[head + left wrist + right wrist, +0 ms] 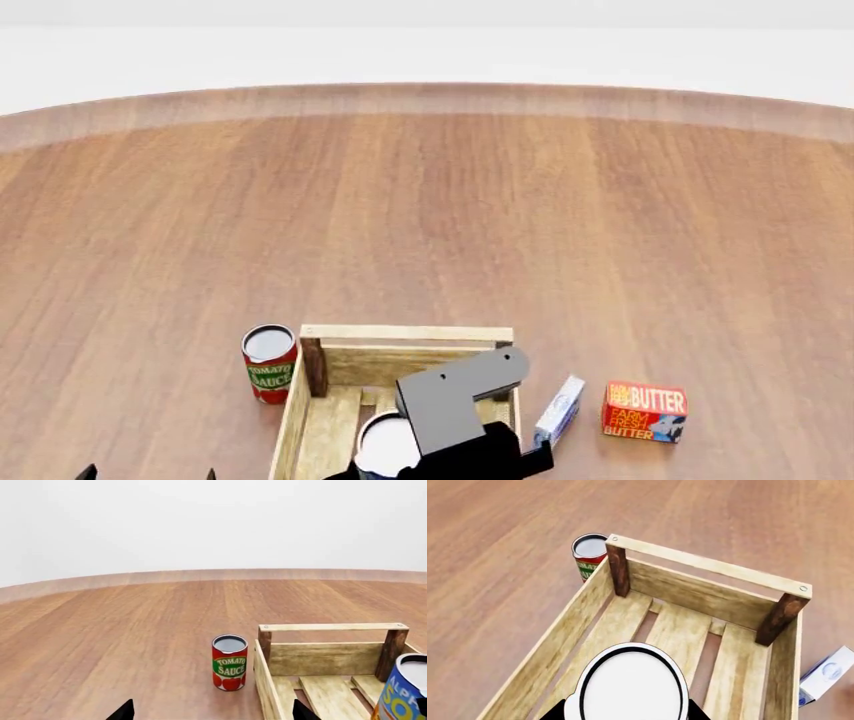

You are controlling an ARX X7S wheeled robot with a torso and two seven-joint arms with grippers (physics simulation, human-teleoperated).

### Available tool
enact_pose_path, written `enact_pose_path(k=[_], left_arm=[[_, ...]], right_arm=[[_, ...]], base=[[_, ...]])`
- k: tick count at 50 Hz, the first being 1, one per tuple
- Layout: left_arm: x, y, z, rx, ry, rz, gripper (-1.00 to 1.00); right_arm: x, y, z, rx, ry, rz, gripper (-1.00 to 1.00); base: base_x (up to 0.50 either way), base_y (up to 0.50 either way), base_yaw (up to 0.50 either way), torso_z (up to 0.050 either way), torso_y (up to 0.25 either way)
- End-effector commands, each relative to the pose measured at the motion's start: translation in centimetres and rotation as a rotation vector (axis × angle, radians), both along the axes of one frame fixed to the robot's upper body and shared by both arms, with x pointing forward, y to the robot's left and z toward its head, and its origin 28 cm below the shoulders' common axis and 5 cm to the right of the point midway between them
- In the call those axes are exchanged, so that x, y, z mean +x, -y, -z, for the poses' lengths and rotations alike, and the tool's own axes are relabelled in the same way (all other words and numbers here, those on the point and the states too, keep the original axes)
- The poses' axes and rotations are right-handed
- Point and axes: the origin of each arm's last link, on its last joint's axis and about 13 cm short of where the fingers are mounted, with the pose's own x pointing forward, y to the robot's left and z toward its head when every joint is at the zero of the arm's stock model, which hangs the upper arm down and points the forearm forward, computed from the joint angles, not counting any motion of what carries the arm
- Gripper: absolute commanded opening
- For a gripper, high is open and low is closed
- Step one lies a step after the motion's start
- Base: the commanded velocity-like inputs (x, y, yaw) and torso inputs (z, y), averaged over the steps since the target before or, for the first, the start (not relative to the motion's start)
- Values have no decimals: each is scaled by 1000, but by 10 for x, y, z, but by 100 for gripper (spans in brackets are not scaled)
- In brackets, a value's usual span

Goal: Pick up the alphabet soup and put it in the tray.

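The right pincer (627,711) pinches the alphabet soup (631,686) by its sides, a dark finger (558,711) showing at each flank of the can in the right wrist view. The can stands upright with its silvery-white lid facing the camera, held over the slatted floor of the tray (707,603); whether its base touches the slats cannot be told. In the head view the grey right arm (457,397) reaches across the crate and hides most of the can, so only a part of its white top (388,445) shows inside the tray's walls, close to the near edge of the desk.

The left pincer (212,712) hangs low by the near edge, on the left side of the tray, with its two dark fingertips (123,712) spread wide and nothing between them.

The tray lies lengthwise toward the far edge, its darker corner posts upright. The tomato sauce can (268,363) stands upright just beside the crate's far left corner, outside it. On the tray's right side a small white and blue box (558,411) sits near the wall, and a red butter box (645,411) rests a little further toward the right edge. The wooden desk (534,220) stretches bare toward its curved far edge.
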Motion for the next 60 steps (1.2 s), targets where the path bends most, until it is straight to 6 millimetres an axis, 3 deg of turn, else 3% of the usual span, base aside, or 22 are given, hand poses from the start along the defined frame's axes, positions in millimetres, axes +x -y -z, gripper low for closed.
enact_pose_path(k=[1,60], left_arm=[[0,0,0,-1,0,0,100],[0,0,0,-3,0,-1,100]], right_arm=[[3,-1,1,-7,12,-15,-100],[4,-6,21,-22,-36,-26,-100]], base=[[0,0,0,0,0],[0,0,0,0,1]])
